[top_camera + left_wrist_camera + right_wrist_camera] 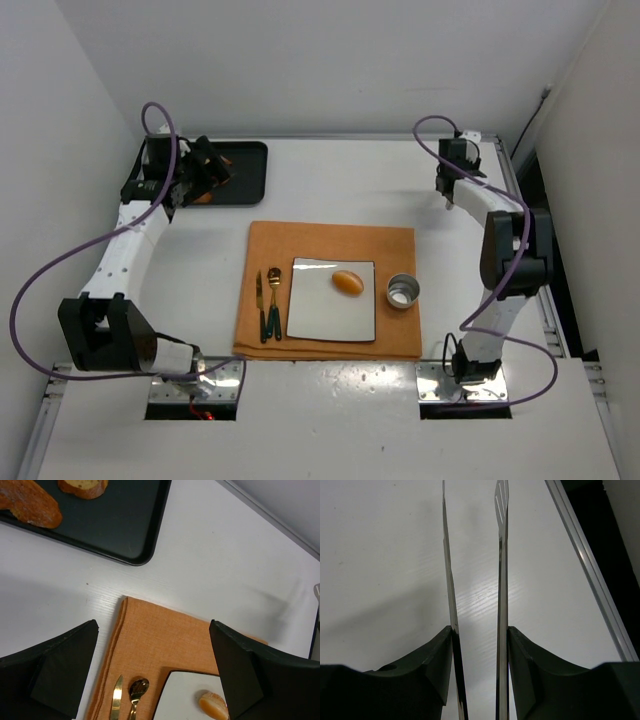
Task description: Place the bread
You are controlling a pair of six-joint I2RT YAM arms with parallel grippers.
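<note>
One bread roll [347, 282] lies on the plate [320, 315], centre of the orange mat [300, 240]. The left gripper [153, 630] is spread and empty near the worktop's [330, 180] far-left corner. The right gripper [480, 630] pinches metal tongs [502, 555] far right. Placement looks done, so back away without nudging the plate.

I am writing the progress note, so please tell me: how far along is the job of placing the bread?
Done, it seems: the bread roll lies on the square plate, untouched. In hand: the right gripper grips metal tongs over bare table, far right; the left gripper is open, empty, near the black tray. Left: perhaps only setting the tongs down.
</note>
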